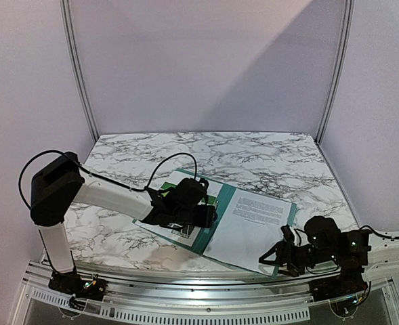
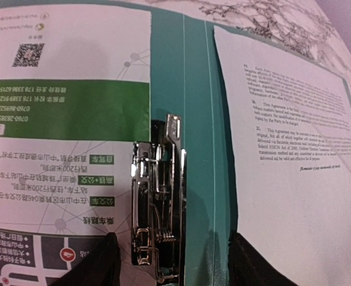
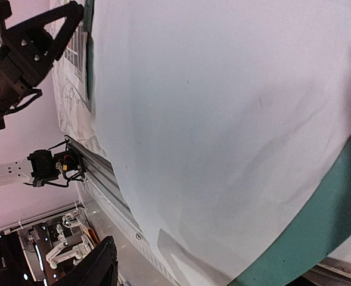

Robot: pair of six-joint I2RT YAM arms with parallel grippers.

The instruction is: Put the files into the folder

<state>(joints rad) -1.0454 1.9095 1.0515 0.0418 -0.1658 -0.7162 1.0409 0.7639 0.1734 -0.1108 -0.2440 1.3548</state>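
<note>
**While lying open on marble, holds both sheets**

Counted: one teal folder, two sheets, one metal clip, two grippers. Lies spread flat on the white, grey-veined table, towards its front edge. Carries on its left half the green-banded sheet, printed with a QR code and map-like lines, and on its right half the plain white sheet with a block of black text. Shows the clip as long, narrow and chrome, sprung, at the green-banded sheet's inner edge beside the teal spine strip.

Reaches in from the left with a white forearm link and black joints, wrist tipped down over the folder's middle. Hangs the left gripper over the clip, dark fingers well apart, one on each side, holding nothing. Sets the right gripper low at the folder's near right corner; holds it partly open, with only one dark fingertip in the wrist view.
</note>
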